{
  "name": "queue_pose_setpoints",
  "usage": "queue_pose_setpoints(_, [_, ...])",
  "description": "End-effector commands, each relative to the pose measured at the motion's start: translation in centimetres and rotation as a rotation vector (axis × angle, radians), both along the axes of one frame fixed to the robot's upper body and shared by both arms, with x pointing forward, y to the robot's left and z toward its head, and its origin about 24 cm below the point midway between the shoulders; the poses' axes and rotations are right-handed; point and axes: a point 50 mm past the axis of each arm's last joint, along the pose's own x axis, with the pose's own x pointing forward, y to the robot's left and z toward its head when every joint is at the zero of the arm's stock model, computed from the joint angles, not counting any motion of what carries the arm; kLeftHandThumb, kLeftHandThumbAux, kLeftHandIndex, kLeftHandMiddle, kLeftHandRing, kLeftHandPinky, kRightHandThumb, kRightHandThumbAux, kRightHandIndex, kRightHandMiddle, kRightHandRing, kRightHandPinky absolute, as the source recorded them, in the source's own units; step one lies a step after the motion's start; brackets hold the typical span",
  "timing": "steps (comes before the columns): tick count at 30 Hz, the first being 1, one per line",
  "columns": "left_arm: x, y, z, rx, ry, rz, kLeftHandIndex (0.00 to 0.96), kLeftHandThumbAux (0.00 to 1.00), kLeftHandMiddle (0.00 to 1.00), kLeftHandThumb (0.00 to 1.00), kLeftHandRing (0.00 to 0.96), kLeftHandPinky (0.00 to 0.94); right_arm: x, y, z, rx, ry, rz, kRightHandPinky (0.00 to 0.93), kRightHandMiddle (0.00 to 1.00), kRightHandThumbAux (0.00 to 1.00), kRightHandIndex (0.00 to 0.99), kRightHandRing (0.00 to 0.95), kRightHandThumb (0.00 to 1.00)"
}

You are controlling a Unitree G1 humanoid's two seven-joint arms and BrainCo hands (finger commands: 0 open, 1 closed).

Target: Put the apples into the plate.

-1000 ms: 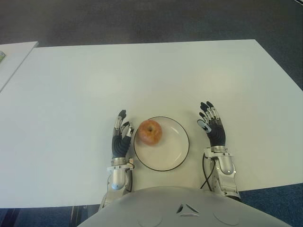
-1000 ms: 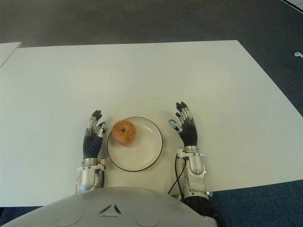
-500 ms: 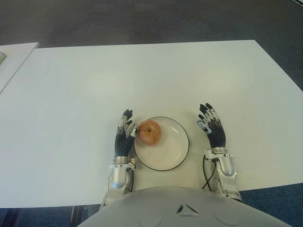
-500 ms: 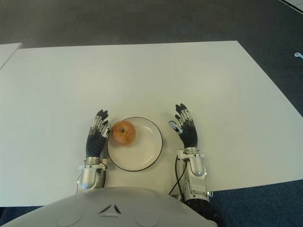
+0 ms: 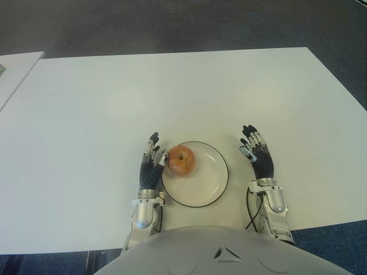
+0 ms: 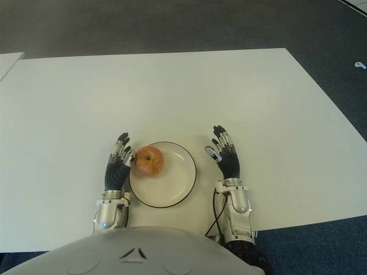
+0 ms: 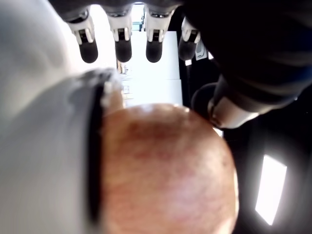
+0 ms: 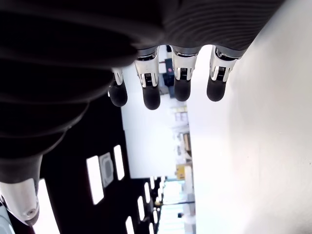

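A red-yellow apple (image 5: 181,160) sits on the left part of a white plate (image 5: 203,184) with a dark rim, near the front edge of the white table (image 5: 172,97). My left hand (image 5: 151,162) is just left of the plate, fingers straight and spread, its thumb side close against the apple; in the left wrist view the apple (image 7: 165,170) fills the space beside the palm with no finger wrapped around it. My right hand (image 5: 256,153) shows to the right of the plate, fingers extended and holding nothing.
A second white table's corner (image 5: 17,66) shows at the far left. Dark carpet (image 5: 172,23) lies beyond the table's far edge.
My left hand moved slightly forward and right until it came beside the apple. The apple, the plate and the right hand stayed where they were.
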Motion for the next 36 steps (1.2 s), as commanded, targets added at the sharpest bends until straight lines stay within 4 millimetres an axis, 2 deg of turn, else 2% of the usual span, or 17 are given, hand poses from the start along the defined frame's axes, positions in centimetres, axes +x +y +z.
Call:
queue_pose_setpoints(1, [-2.5,-0.7,1.4,0.009,0.081,0.005,0.001,0.532,0.001,0.086,0.001,0.002,-1.5,0.1,-1.9,0.024,0.122,-0.019,0.0,0.066,0.596,0.077,0.006,0.154])
queue_pose_setpoints(5, [-2.0,-0.8,1.8,-0.011,0.051,0.041,0.0,0.51,0.033,0.084,0.035,0.06,-1.7,0.3,-1.6,0.016,0.107,-0.028,0.0,0.042,0.611,0.062,0.001,0.153])
queue_pose_setpoints(8, [-1.7,-0.6,0.9,-0.019,0.038,0.054,0.0,0.494,0.074,0.084,0.074,0.096,-1.7,0.3,-1.6,0.005,0.106,-0.034,0.0,0.034,0.617,0.052,0.0,0.148])
queue_pose_setpoints(11, [-1.2,0.0,-0.9,-0.006,0.042,0.057,0.0,0.469,0.074,0.077,0.065,0.061,-1.7,0.2,-1.5,-0.007,0.106,-0.036,0.0,0.028,0.617,0.041,0.0,0.14])
queue_pose_setpoints(18, [-0.7,-0.7,-0.9,-0.012,-0.029,0.045,0.0,0.431,0.019,0.058,0.01,0.008,-1.3,-0.2,-1.5,-0.033,0.103,-0.035,0.0,0.013,0.611,0.027,0.0,0.122])
queue_pose_setpoints(24, [-1.3,-1.3,-2.7,-0.128,0.003,0.002,0.0,0.425,0.001,0.06,0.0,0.0,-1.0,-0.3,-1.4,-0.092,0.097,-0.024,0.0,0.001,0.591,0.005,0.0,0.119])
queue_pose_setpoints(36, [-0.7,-1.7,-1.5,-0.128,-0.082,-0.058,0.0,0.391,0.0,0.044,0.0,0.0,-0.4,-0.5,-1.0,-0.139,0.039,0.052,0.0,0.0,0.594,0.0,0.0,0.122])
